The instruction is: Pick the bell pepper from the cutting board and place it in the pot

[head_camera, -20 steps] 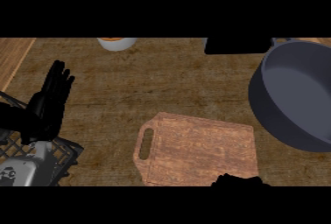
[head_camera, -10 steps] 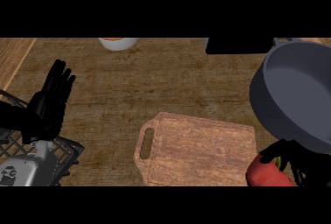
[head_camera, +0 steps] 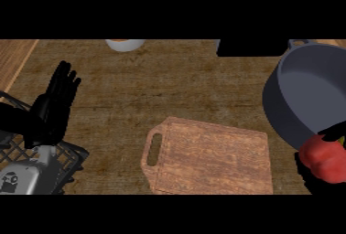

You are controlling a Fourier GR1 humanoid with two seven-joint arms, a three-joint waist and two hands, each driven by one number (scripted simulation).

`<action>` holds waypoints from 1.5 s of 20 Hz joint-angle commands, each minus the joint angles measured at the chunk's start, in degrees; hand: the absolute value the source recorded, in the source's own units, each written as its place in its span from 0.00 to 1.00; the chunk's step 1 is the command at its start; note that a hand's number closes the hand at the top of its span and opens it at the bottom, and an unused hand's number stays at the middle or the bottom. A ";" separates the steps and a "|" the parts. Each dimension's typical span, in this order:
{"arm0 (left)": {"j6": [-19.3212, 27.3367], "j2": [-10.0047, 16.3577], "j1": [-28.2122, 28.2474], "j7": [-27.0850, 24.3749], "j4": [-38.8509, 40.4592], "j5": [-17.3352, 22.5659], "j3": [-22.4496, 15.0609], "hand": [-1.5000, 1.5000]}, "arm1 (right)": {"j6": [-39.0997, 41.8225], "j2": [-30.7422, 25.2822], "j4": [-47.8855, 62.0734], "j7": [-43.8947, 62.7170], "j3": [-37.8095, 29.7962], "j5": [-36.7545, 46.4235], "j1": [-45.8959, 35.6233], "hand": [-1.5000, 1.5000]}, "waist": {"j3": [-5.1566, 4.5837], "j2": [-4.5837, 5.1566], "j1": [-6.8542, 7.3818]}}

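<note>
Two robot hands show at opposite sides of the view. At 4 o'clock the right robot hand (head_camera: 305, 176) is closed on a red bell pepper (head_camera: 326, 160), with its dark fingers (head_camera: 334, 133) curling over the top of the fruit and more of the robot hand showing below and to the left of it; much of this robot hand is cut off by the view's edge. The bell pepper is off the cutting board (head_camera: 209, 157), just past that board's 3 o'clock edge, and it overlaps the near rim of the pot (head_camera: 297, 96) at about the pot's 6 o'clock; whether it touches the rim cannot be told. The pot is large, dark grey and round, fills the view's 2 to 3 o'clock area, and has a handle at its top. The cutting board is reddish-brown wood with a slot handle on its 9 o'clock side, and it lies bare on the brown counter (head_camera: 169, 87) at about 6 o'clock. At 9 o'clock the left robot hand (head_camera: 57, 107) rests open, its fingers straight and pointing toward 12 o'clock. Beneath it, at 7 to 8 o'clock, stands a dark wire basket (head_camera: 67, 157) with the left robot arm's grey forearm above it. At the far edge, a white cup (head_camera: 125, 44) sits at 11 o'clock and a black block (head_camera: 253, 47) at 1 o'clock.
</note>
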 commanded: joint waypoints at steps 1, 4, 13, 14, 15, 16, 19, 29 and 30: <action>-1.00 2.16 0.88 -3.26 3.47 -1.12 2.86 0.50 | 2.20 -1.36 5.93 -4.63 -10.16 -14.06 -1.90 1.00 | 0.01 0.02 0.42; -1.04 1.61 0.87 -3.08 2.96 -1.20 2.25 0.50 | 3.15 -3.53 17.50 -8.32 -14.20 -14.97 -8.74 1.00 | -0.01 0.10 1.20; -2.10 1.94 -1.12 -2.67 2.52 -0.02 2.12 0.50 | -7.87 -7.17 38.32 -21.31 -14.25 4.67 -10.53 1.00 | 0.03 0.49 2.19; -1.66 3.77 -1.23 -0.41 0.87 -0.77 2.55 0.50 | -7.07 -9.04 42.04 -19.68 -14.29 5.58 -14.60 1.00 | 0.04 0.51 3.22; -1.11 2.66 -3.28 -2.55 4.79 -1.25 3.15 0.50 | -8.20 -7.24 44.21 -21.26 -12.74 6.02 -15.42 1.00 | -0.01 0.38 1.94; -1.52 2.21 -0.97 -2.27 2.18 -0.75 2.33 0.50 | -10.44 -6.20 50.13 -25.42 -13.80 4.82 -16.93 1.00 | 0.03 0.28 2.14; -0.82 1.87 0.02 -1.30 1.26 -1.42 1.82 0.50 | -11.58 -6.86 59.61 -32.39 -14.97 3.75 -18.84 1.00 | 0.04 0.20 1.94; 0.59 0.32 -0.41 -2.40 1.87 -2.65 0.66 0.50 | -2.25 -3.53 82.86 -38.93 -16.58 -4.21 -30.42 0.00 | 0.11 0.45 2.72; -0.13 0.94 -2.01 -0.91 1.55 -2.24 0.56 0.50 | 0.20 -3.58 83.27 -37.75 -16.67 -5.36 -33.57 0.00 | 0.09 0.39 2.77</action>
